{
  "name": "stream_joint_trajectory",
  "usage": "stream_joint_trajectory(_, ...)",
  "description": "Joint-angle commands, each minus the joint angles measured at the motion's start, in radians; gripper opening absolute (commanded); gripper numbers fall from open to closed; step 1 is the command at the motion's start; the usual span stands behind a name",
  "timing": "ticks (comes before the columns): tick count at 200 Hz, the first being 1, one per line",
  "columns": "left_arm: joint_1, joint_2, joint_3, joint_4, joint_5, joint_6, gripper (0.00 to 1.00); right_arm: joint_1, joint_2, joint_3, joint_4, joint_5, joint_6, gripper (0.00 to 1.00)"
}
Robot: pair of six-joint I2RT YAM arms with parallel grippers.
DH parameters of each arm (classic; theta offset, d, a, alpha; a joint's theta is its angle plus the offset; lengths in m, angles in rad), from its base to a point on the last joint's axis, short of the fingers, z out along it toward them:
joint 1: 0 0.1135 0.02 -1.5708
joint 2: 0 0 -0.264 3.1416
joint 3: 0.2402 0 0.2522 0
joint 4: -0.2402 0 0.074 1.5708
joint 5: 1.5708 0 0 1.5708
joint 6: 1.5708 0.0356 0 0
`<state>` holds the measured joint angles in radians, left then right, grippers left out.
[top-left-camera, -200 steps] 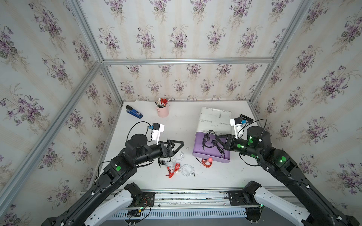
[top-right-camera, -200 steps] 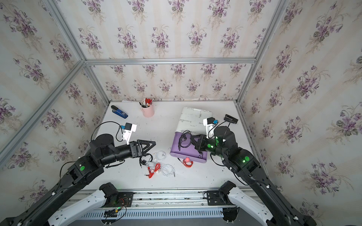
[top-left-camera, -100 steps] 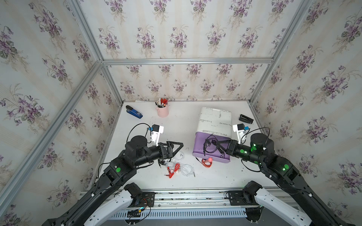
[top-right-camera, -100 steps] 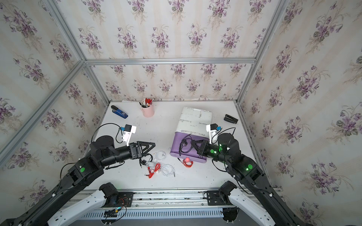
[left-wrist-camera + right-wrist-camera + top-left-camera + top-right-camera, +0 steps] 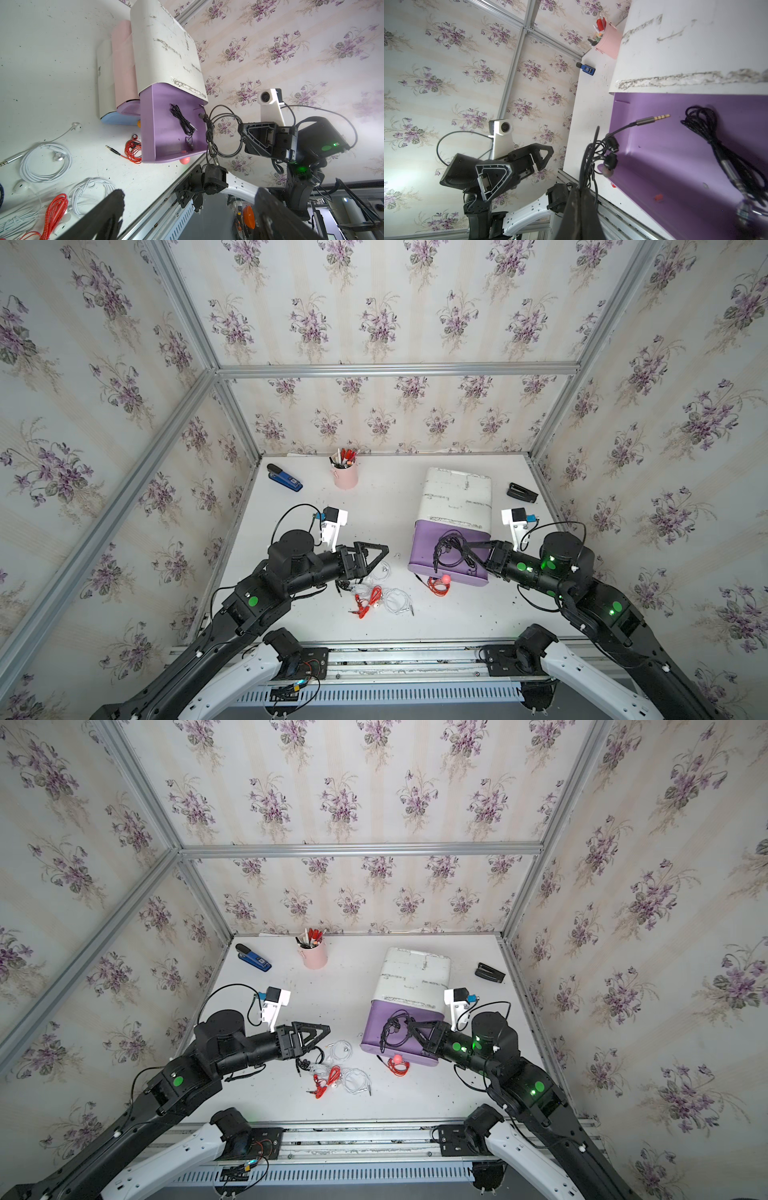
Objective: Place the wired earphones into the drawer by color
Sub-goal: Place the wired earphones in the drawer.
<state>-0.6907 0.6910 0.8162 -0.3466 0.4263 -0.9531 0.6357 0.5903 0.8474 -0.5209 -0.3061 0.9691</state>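
Observation:
The drawer unit has a white top (image 5: pixel 455 493) and its purple drawer (image 5: pixel 424 539) (image 5: pixel 374 1029) (image 5: pixel 166 116) (image 5: pixel 664 145) stands pulled out. One bundle of black wired earphones (image 5: pixel 182 120) (image 5: pixel 716 145) lies inside it. My right gripper (image 5: pixel 465 549) (image 5: pixel 409 1025) (image 5: pixel 580 187) is shut on a second black set (image 5: pixel 446 549) (image 5: pixel 390 1029) (image 5: pixel 604 153), which dangles over the drawer's near-left corner. Red earphones (image 5: pixel 436 585) (image 5: pixel 133 149) lie at the drawer's front. More red (image 5: pixel 368 601) and white (image 5: pixel 397 600) (image 5: pixel 45 162) bundles lie mid-table. My left gripper (image 5: pixel 386 549) (image 5: pixel 328 1029) (image 5: pixel 189 192) hovers open and empty above them.
A pink pen cup (image 5: pixel 345 475) and a blue stapler (image 5: pixel 284 480) stand at the back left. A small black object (image 5: pixel 521 492) lies at the back right. Below the purple drawer are closed pink (image 5: pixel 122 62) and blue (image 5: pixel 116 118) drawers. A metal rail (image 5: pixel 395 651) runs along the table's front edge.
My right arm has drawn back a little toward the near right, still holding the black earphones over the purple drawer. The left arm has hardly moved.

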Motion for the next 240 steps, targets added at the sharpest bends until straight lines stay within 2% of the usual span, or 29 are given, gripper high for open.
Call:
stream_joint_trajectory(1, 0.000, -0.003, 0.000, 0.014, -0.004, 0.008, 1.00, 0.001, 0.002, -0.022, 0.033, 0.018, 0.014, 0.00)
stream_joint_trajectory(174, 0.002, -0.007, 0.005, -0.019, -0.018, 0.038, 1.00, -0.001, 0.061, -0.133, 0.178, 0.165, 0.116, 0.00)
stream_joint_trajectory(240, 0.007, -0.008, 0.007, -0.056, -0.025, 0.059, 1.00, -0.001, 0.111, -0.184, 0.242, 0.136, 0.131, 0.00)
